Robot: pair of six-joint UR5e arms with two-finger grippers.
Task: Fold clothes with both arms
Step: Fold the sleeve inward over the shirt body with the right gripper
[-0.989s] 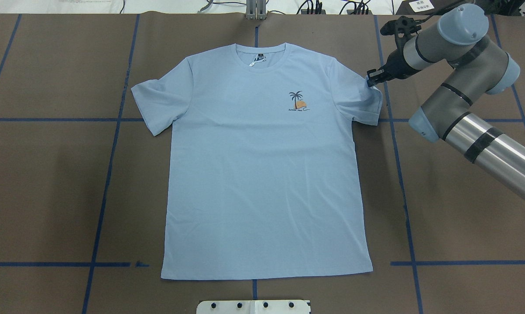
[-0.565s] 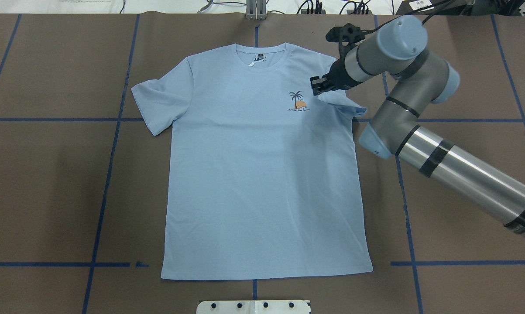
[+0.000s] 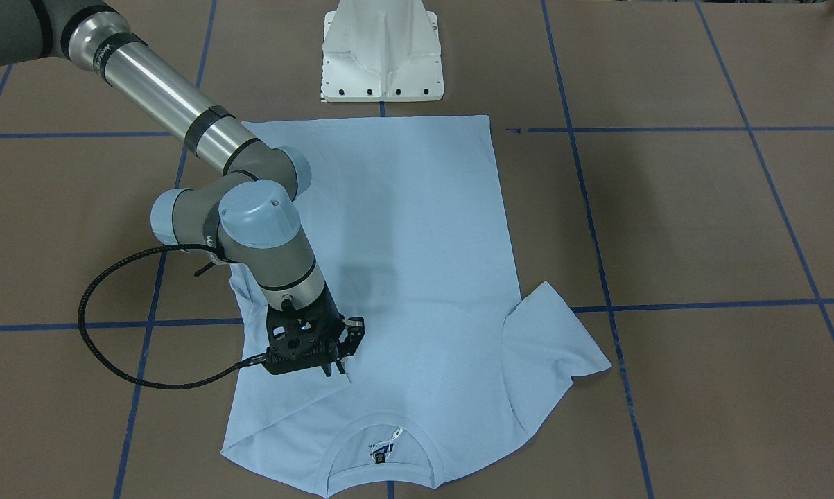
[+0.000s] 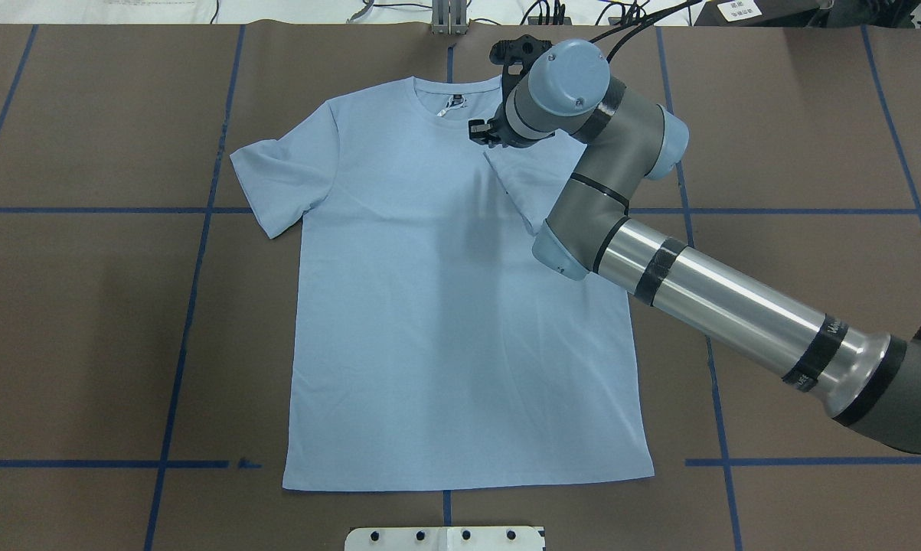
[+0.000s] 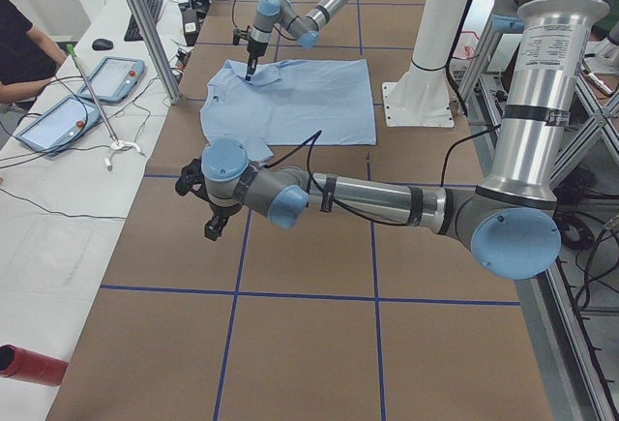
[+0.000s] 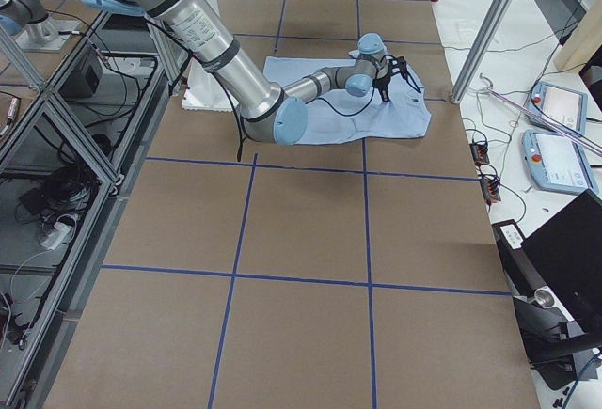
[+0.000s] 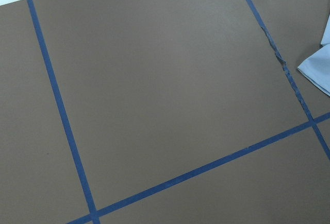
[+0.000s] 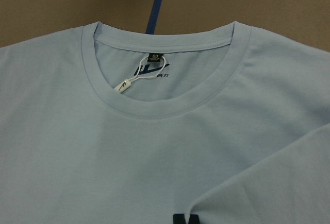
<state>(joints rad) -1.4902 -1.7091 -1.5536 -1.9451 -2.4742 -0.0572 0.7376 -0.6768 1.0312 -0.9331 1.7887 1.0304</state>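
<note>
just beside the collar, your right tool pinches the sleeve of the t-shirt, folded over its chest. first fold looks nearly done, the rest untouched. far from the collar, your left tool hangs over the desk; can't tell its opening.

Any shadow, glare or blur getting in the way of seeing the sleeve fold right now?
Overhead exterior: sharp, but the right arm throws a soft shadow on the T-shirt and its silver tube shows glare streaks. Front-facing: crisp, faint shadow beside the right end effector. Right wrist: collar in focus, even light. Side views: the fold is too small to judge.
</note>
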